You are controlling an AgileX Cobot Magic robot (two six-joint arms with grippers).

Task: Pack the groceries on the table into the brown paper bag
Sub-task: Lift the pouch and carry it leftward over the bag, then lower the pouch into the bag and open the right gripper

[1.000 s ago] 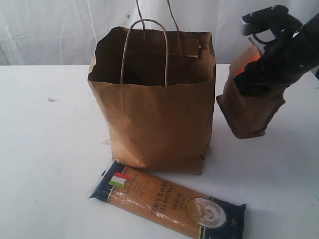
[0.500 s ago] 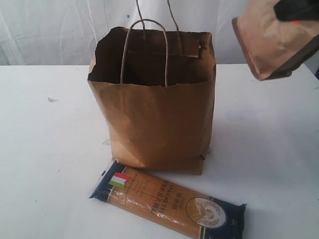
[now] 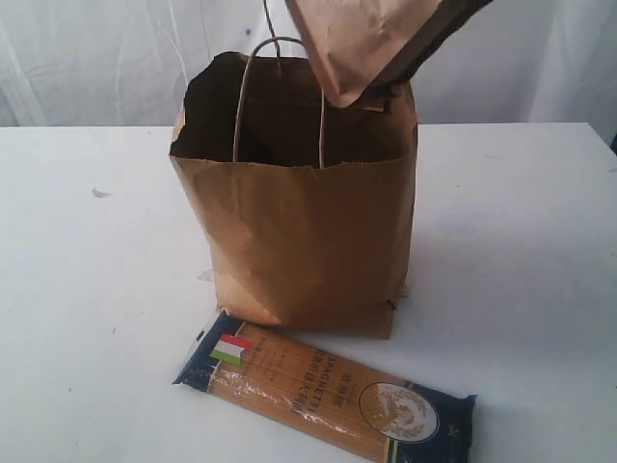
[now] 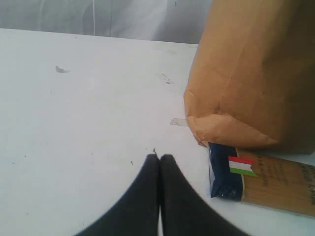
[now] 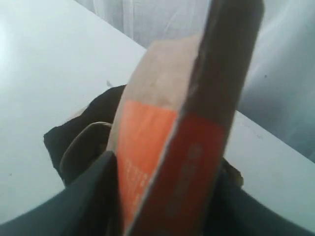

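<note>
- brown-orange pouch [image 3: 371,39]: held in the air by the right gripper [image 5: 165,211], one dark finger [image 5: 93,196] pressed on each broad face; it hangs tilted below that gripper, one corner lowest; an orange panel under a pale top band shows in the right wrist view
- right gripper: jaws part-way in and clamped on the pouch; out of frame in the exterior view
- brown paper bag [image 3: 299,231]: upright on the table, mouth open, directly beneath the held pouch; the pouch's lowest corner is above the rim, in front of the near handle, and contact with the paper cannot be told
- long spaghetti pack [image 3: 323,391]: flat on the table, one end against the foot of the bag, well below the right gripper and well beyond the left gripper's fingertips; its flag label [image 4: 241,166] is at the end nearer that gripper
- left gripper [image 4: 159,158]: fingers pressed together with nothing between them, above the table, out of frame in the exterior view
- table [image 3: 87,289]: white, flat, with small marks [image 4: 60,69] well ahead of the left gripper
- curtain [image 3: 96,58]: white, behind the table's far edge
</note>
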